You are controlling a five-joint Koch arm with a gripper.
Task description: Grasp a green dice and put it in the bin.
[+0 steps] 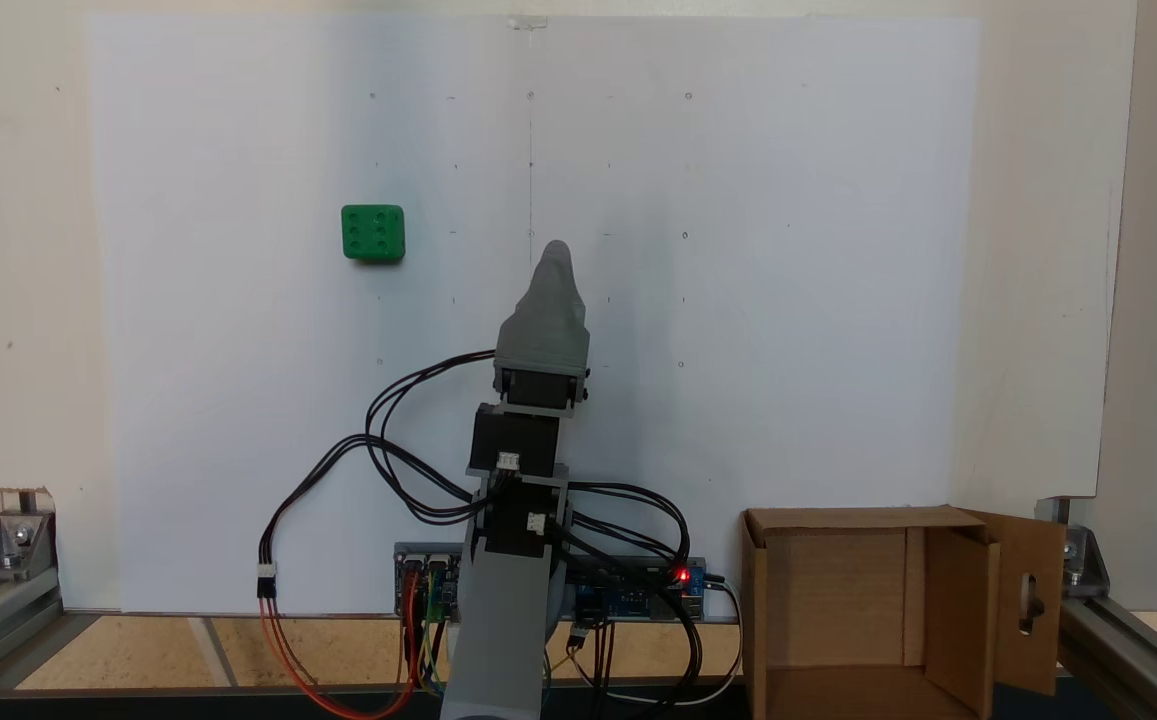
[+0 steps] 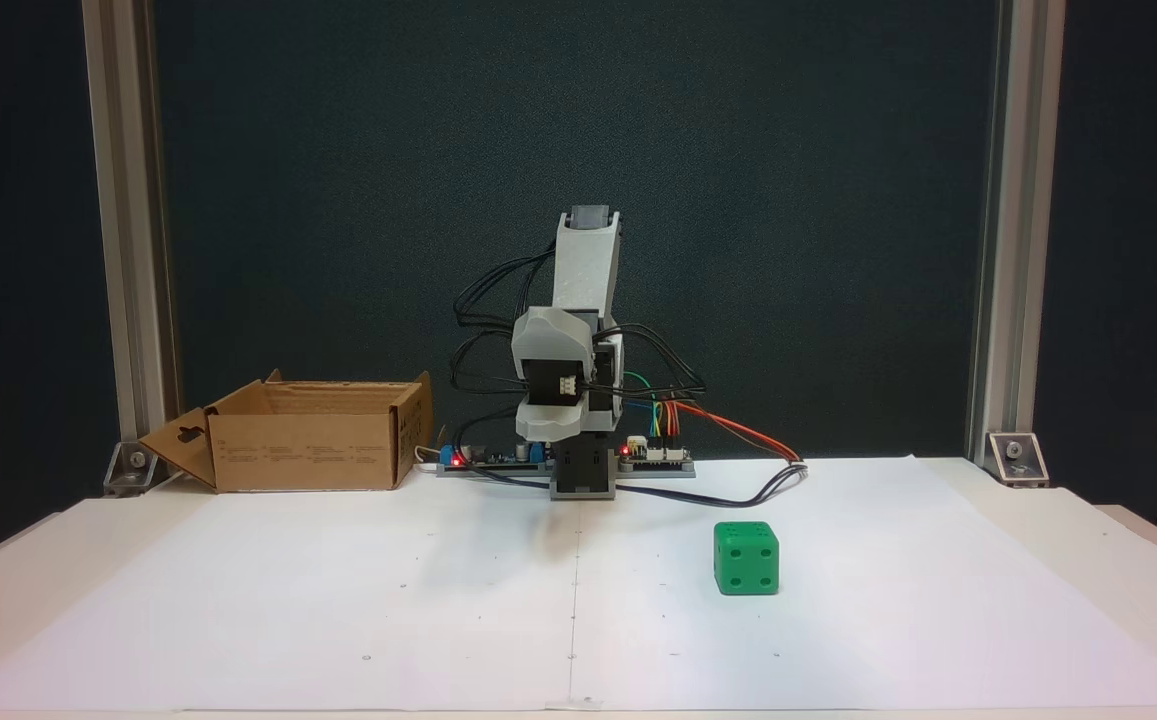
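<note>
**Tool folded over base, dice free on the sheet**

Arm folded back, wrist above its base. In a fixed view the tool (image 1: 557, 252) shows as a single grey tapering tip aimed across the white paper sheet (image 1: 738, 300). In the other fixed view the tool (image 2: 550, 425) faces the camera as a rounded grey shell with a dark servo face. Jaws lie one above the other, with a gap between them. Nothing seen held in them.

Green dice (image 1: 373, 233) sits on the sheet, well apart from the tool: to the left of the tip and slightly beyond it in that view. In the other fixed view the green dice (image 2: 746, 558) lies to the right of the tool and nearer the camera, flat on the paper. Six pips face up, four toward that camera. Not touching anything else.

The bin (image 1: 873, 610) stands at the desk (image 2: 1088, 560) edge beside the arm's base, on the opposite side of the tool from the dice. The bin (image 2: 308, 450) is open at the top, one flap folded outward with a slot cut-out. Interior appears bare cardboard.

Circuit boards (image 2: 653, 455) and cables (image 1: 418, 420) around the base; red LEDs lit.
</note>
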